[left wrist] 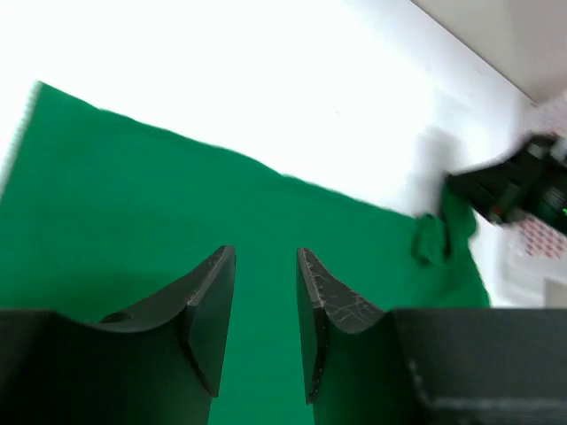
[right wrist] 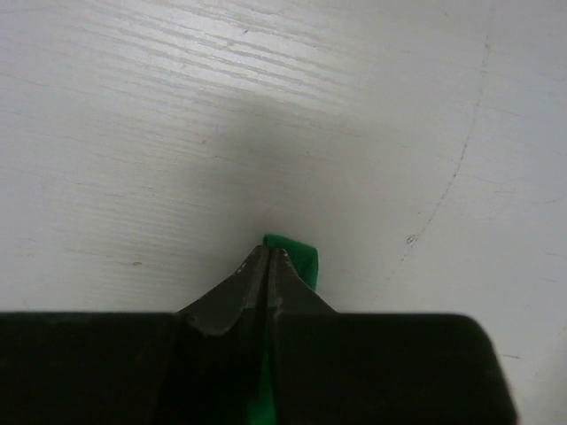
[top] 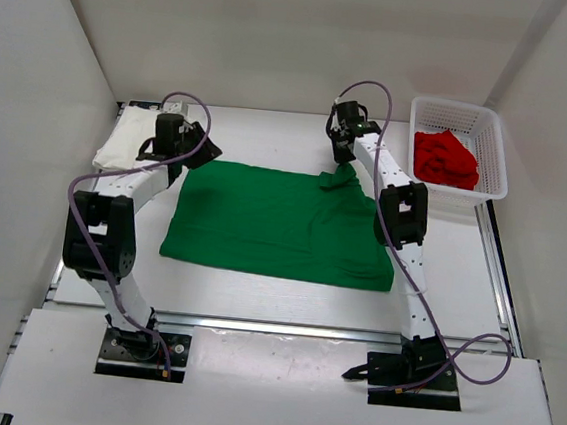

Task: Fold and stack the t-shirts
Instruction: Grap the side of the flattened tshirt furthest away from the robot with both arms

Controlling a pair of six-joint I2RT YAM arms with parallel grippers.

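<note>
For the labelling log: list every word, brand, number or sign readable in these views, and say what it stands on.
No readable text in any view.
The green t-shirt, red t-shirt, white t-shirt and basket are plain; no label or print shows.

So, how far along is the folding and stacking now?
Done: the white t-shirt looks folded at the far left. In hand: the green t-shirt lies spread flat, the right tool shut on its far edge, the left tool open above it. Left: the red t-shirt, crumpled in the basket.
</note>
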